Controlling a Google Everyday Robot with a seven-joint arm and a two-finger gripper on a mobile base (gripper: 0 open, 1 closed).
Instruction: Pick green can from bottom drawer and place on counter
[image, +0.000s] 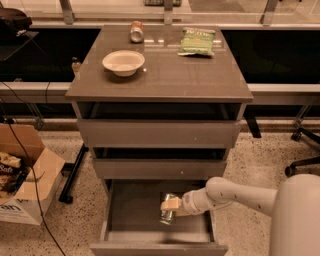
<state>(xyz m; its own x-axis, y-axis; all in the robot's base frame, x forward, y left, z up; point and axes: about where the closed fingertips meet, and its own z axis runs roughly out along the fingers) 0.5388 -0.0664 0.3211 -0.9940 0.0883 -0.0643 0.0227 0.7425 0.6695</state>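
Observation:
The bottom drawer (131, 212) is pulled open below two shallower drawers. The green can (167, 216), dark with pale markings, is inside it at centre right. My gripper (170, 204) reaches in from the right on a white arm; its cream fingers (171, 203) are closed across the can's upper part. The can hangs roughly upright under them. The counter (165, 80) is the flat grey-brown cabinet top above.
On the counter are a white bowl (123, 62), a red can (136, 31) lying at the back, and a green snack bag (197, 41). An open cardboard box (27, 185) stands on the floor at left. A chair base (304, 150) is at right.

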